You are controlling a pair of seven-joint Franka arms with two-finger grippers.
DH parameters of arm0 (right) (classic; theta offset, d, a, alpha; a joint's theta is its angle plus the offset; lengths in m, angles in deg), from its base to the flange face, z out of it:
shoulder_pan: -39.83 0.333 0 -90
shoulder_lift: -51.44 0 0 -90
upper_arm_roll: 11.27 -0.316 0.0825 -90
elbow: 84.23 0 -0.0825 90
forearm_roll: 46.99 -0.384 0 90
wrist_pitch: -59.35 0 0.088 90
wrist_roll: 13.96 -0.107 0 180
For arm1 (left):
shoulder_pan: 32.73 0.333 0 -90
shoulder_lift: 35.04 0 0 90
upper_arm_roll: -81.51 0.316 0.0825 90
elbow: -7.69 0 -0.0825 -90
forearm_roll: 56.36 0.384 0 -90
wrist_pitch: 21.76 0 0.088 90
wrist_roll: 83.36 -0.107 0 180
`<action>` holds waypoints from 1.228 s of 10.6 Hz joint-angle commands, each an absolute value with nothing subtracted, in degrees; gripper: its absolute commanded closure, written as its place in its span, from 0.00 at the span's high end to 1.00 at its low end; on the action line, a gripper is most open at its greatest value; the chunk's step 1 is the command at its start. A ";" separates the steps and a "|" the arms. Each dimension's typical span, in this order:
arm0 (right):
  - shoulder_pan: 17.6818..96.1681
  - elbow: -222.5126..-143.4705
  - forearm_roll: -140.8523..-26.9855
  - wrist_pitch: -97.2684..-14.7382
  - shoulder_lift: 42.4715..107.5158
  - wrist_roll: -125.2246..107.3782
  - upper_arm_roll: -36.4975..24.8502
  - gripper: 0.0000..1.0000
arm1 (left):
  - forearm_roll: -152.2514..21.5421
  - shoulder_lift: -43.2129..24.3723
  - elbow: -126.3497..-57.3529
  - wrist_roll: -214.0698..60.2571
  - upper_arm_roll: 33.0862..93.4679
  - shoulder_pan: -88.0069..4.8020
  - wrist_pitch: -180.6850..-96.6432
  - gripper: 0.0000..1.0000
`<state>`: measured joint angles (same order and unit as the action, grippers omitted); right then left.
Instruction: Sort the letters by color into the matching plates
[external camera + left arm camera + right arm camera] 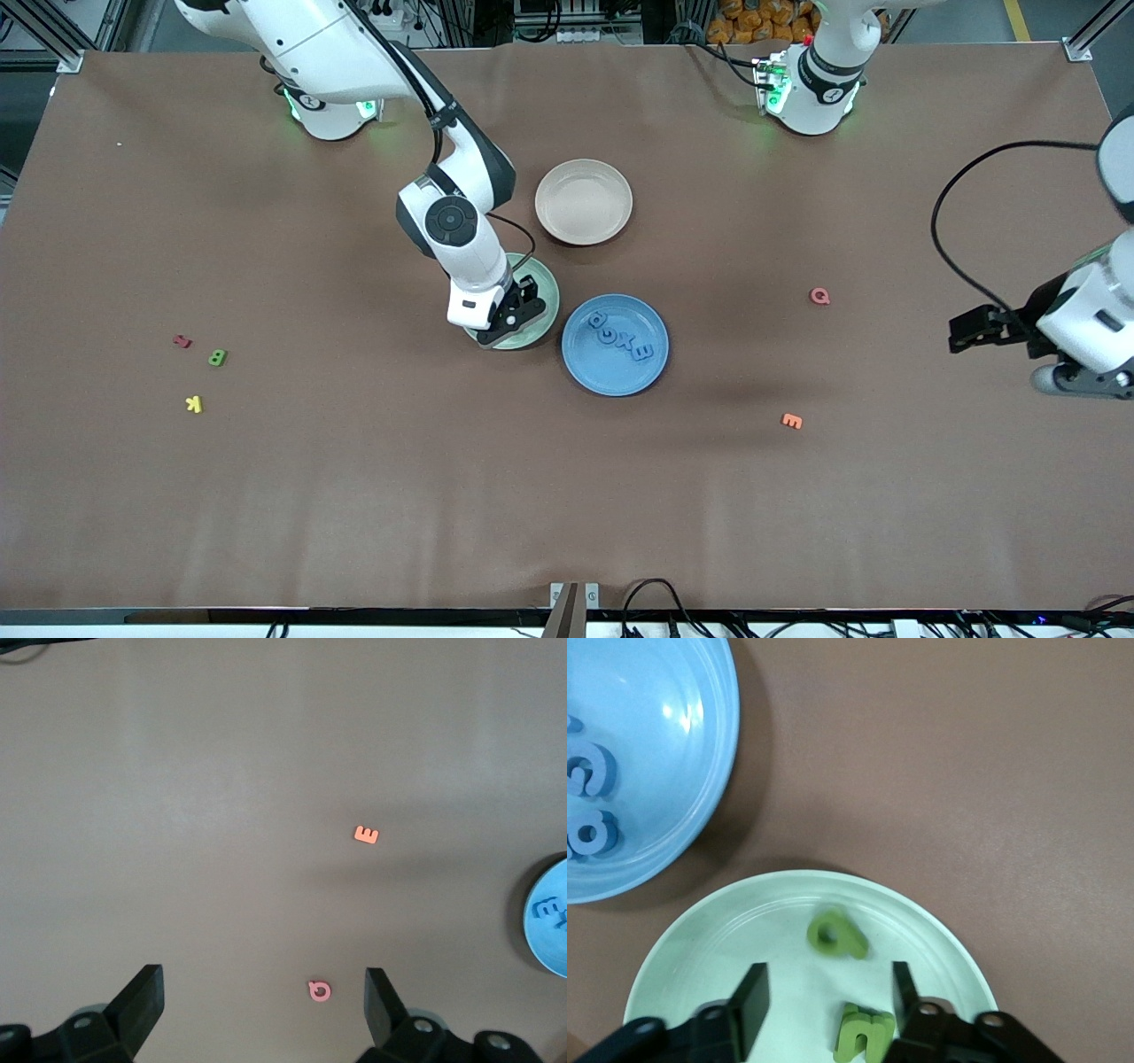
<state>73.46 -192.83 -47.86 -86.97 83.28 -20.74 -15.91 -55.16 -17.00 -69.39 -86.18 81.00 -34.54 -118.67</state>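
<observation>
Hovering over the green plate (pixel 700 930), the right gripper (pixel 824 1001) is standing open, two green letters (pixel 837 935) lying beneath. One green B (pixel 217 357) is waiting toward its end; the left gripper (pixel 264 994) is idling open.

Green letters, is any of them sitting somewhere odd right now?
Yes: one green letter lies loose on the table toward the right arm's end, beside a yellow letter, while the others are in the pale green plate.
</observation>
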 commanded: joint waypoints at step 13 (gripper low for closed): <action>47.07 -193.57 -46.63 -78.28 77.10 -5.35 -14.44 1.00 | -56.54 -37.77 -89.08 -88.37 78.71 -32.38 -115.98 1.00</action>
<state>52.92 -192.15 -47.69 -79.65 78.81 -7.66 -13.43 -55.59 -36.39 -86.90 -87.14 80.96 -32.71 -115.25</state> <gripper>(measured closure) 0.000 0.000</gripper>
